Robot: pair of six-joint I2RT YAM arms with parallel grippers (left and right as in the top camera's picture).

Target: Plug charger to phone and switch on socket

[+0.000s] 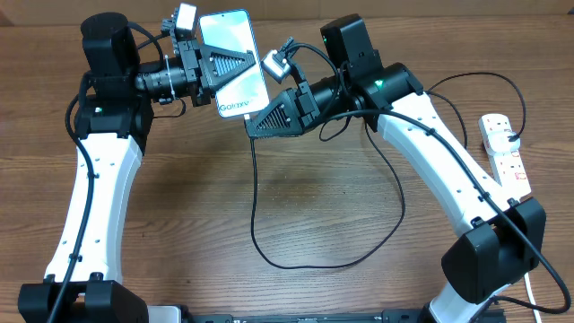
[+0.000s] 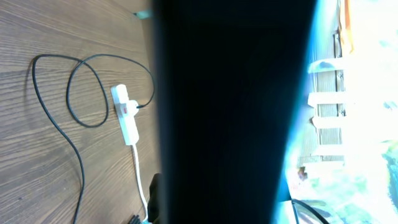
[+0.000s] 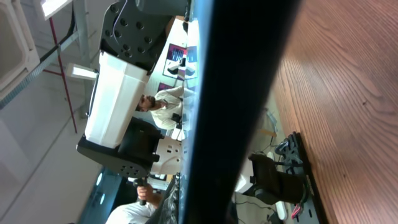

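My left gripper (image 1: 224,65) is shut on the phone (image 1: 231,40) and holds it up above the table's back, its light blue screen facing the overhead camera. My right gripper (image 1: 256,126) is at the phone's lower end, shut on the tip of the charger (image 1: 254,206). The thin black cable hangs from it, loops over the table and runs to the socket (image 1: 505,148) at the right edge. The tip itself is just visible between fingers and phone. The phone's dark back (image 2: 230,112) fills the left wrist view, beside the socket (image 2: 126,115) and cable (image 2: 74,155). In the right wrist view the phone (image 3: 242,93) is a dark band.
The wooden table (image 1: 314,188) lies below both arms. The socket's white cord (image 2: 140,180) runs off toward the table's front edge. A person and equipment show behind the table in the right wrist view.
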